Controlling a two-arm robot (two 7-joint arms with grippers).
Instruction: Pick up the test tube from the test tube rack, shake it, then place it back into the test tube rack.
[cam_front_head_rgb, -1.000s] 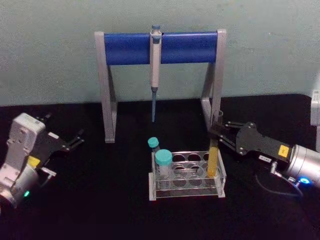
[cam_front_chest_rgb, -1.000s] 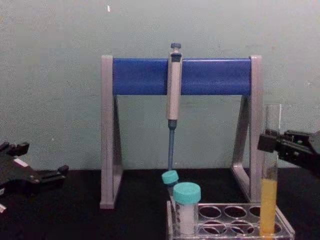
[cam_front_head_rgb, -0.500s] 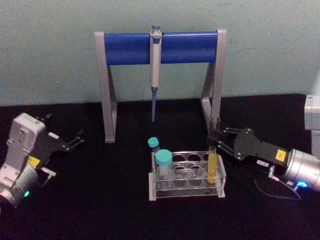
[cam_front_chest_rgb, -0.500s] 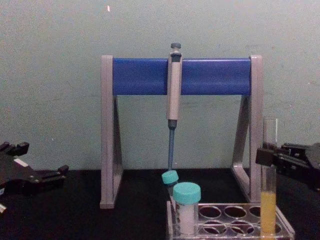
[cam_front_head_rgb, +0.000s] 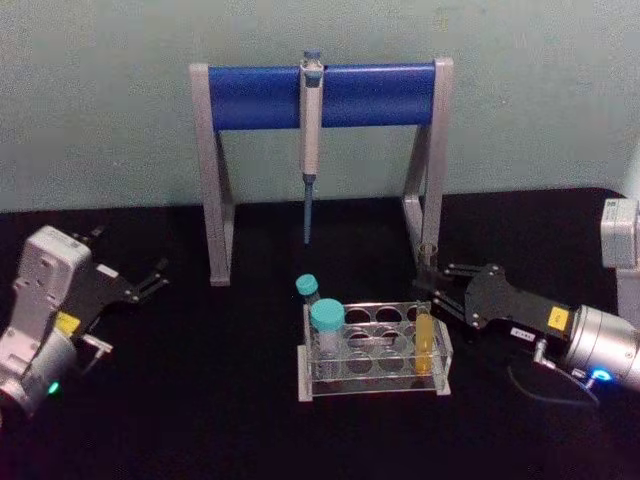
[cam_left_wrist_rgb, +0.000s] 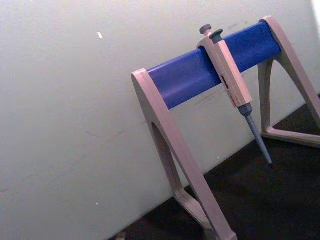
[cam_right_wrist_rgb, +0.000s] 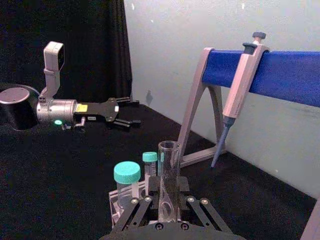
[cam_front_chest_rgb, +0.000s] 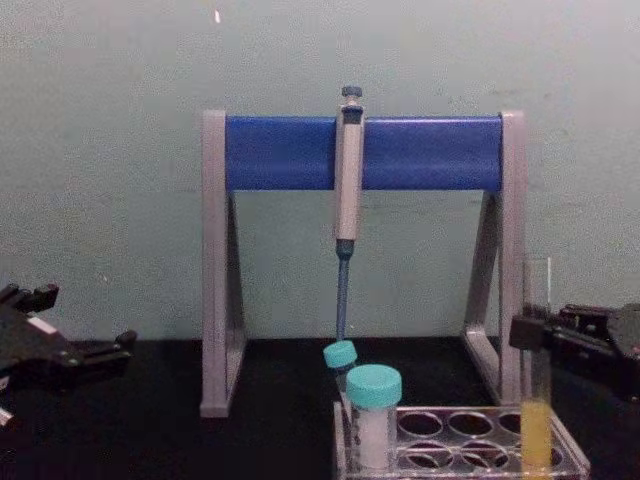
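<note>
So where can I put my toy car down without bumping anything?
The bare black table between the left gripper and the test tube rack is free. It's crowded on the right, where the right gripper holds the test tube in the rack.

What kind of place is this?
Probably a science lab bench: a pipette hangs on a stand, and a test tube rack holds a test tube of yellow liquid.

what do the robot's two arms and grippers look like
Both grippers are black, with thin linkage fingers and a yellow label. The left gripper is mounted on a silver cylindrical wrist with a green light. The right gripper joins a silver cylindrical wrist with a blue light and a thin black cable.
</note>
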